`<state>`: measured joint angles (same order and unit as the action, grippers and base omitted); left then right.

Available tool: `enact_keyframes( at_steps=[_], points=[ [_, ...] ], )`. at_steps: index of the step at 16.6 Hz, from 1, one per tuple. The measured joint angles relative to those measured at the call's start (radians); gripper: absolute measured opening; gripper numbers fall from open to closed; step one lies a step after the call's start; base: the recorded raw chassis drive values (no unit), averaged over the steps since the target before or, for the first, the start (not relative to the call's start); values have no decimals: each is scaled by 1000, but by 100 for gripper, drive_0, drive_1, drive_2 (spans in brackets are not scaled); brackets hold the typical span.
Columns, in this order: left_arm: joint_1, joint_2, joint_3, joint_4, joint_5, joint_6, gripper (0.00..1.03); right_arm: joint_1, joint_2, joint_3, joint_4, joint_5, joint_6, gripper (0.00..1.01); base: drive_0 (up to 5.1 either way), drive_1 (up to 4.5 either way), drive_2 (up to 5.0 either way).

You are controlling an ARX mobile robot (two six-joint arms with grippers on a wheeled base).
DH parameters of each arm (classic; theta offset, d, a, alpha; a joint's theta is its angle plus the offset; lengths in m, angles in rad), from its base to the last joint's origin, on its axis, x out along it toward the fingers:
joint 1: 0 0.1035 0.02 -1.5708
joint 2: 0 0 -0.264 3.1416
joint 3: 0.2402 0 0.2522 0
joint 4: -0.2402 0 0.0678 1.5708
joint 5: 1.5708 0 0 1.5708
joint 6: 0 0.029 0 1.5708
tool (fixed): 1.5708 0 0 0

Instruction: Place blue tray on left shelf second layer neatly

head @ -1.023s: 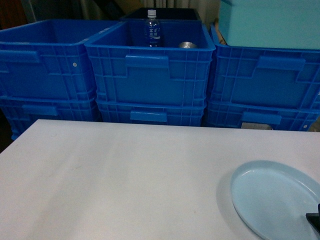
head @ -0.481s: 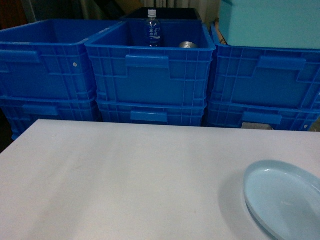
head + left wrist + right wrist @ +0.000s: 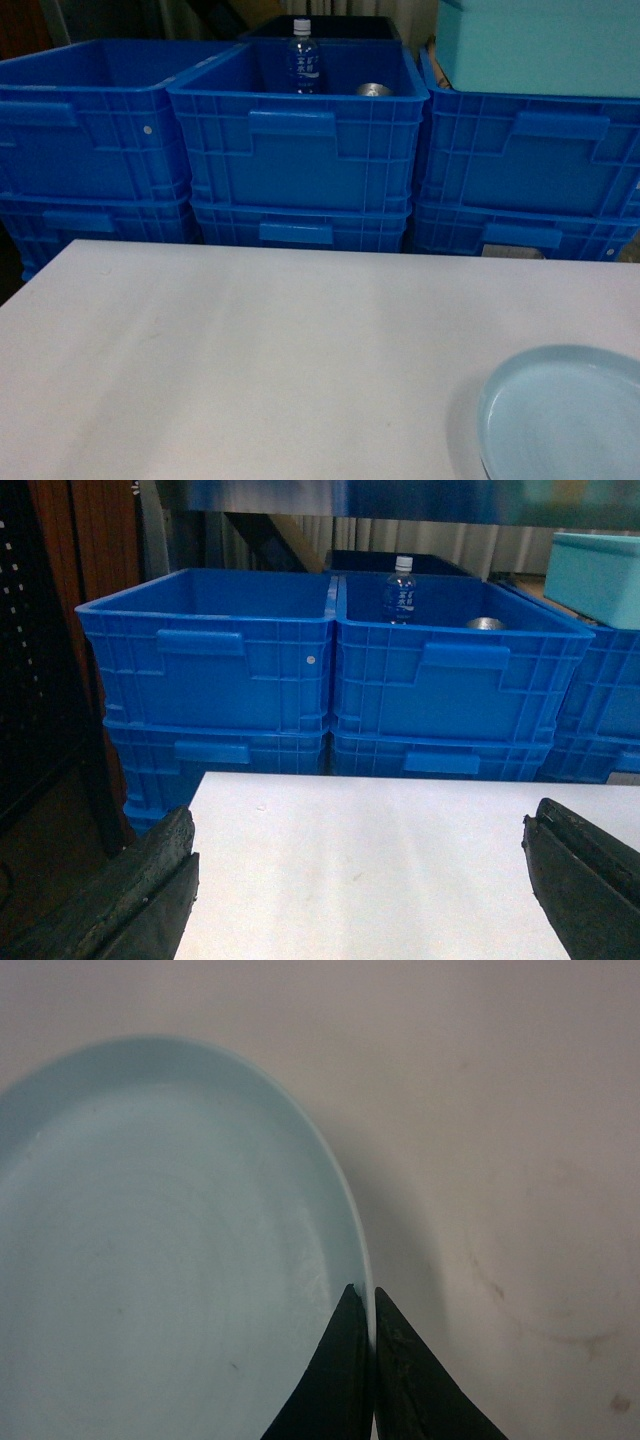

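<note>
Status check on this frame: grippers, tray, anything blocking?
Left gripper open, empty, over the table. Right gripper shut on tray rim. Shelf not in view. Blue crates stacked behind table.

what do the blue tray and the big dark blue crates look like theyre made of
The blue tray looks like smooth moulded plastic with a slightly glossy finish: even pale colour, soft sheen and a thin rolled rim, though glazed melamine cannot be ruled out. The crates look like rigid injection-moulded plastic, semi-matte, judging by their ribbed walls and moulded handle recesses.
</note>
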<state>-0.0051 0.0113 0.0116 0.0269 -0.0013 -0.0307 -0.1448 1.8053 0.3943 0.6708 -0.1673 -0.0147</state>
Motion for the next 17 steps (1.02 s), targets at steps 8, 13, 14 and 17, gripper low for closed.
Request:
enact_keyframes(
  at_steps=[8,13,14,17],
  points=[
    [0,0,0,0,0,0,98,21,-80,-29,39,7,-31,2,0,0,0],
    [0,0,0,0,0,0,98,21,-253,-101,32,-17,-41,2,0,0,0],
    [0,0,0,0,0,0,98,21,-297,-109,23,-21,-47,2,0,0,0],
    [0,0,0,0,0,0,98,40,-503,-155,-50,-47,-61,2,0,0,0]
  ],
)
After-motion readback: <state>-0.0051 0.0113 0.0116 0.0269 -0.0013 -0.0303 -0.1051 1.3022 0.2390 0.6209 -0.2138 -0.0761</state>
